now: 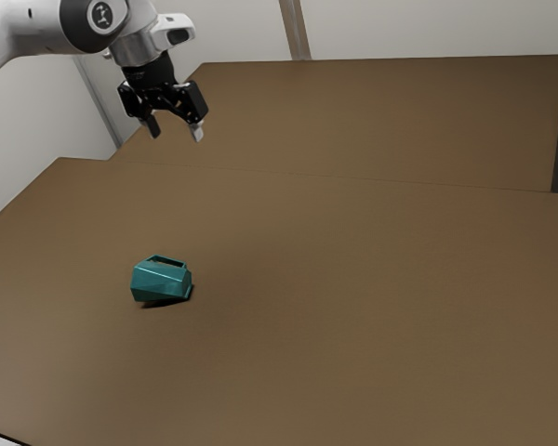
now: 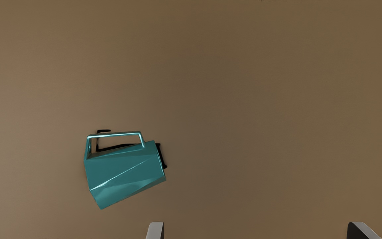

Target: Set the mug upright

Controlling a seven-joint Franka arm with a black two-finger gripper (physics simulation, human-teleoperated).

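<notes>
While the mug lies on its side, the gripper hangs open, well clear; probably light, stiff and slick, it wants gripping across its body.

The mug I see is teal all over, its flat facets running from deep to lighter teal, with a thin pale gleam slanting across its side. Its handle is the same teal, streaked almost white. The shadow under it is black. The desk is a plain warm brown, crossed by one thin darker line toward its far edge. My fingers are pale grey at the tips; my arm is white with a dark grey band.
</notes>
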